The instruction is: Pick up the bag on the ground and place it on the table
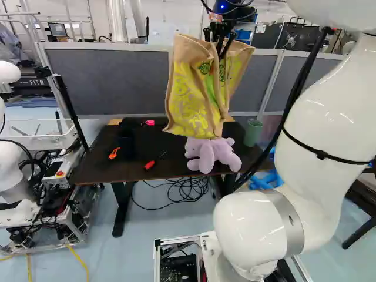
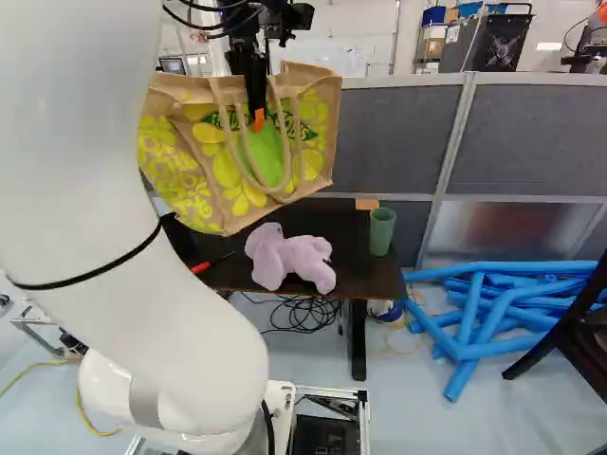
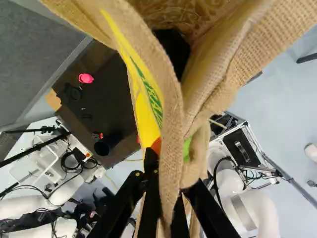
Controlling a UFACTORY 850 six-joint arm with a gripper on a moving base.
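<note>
My black two-fingered gripper (image 2: 254, 109) is clamped on the upper part of the tan woven bag with yellow flower prints (image 1: 191, 97), holding it higher than the dark rectangular table (image 1: 129, 167). On the table lies a lilac plush toy (image 1: 214, 154) (floppy thing), with a green ribbed cup (image 2: 381, 232) beyond it, near the table's edge.

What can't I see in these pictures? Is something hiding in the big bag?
The bottom of the bag's inside: its own sides hide it in both base views, its folds in the wrist view. So I can't tell if it's empty.
Part of the bag in the right base view: the arm covers it.
The soft toy's top in the left base view: behind the bag.
</note>
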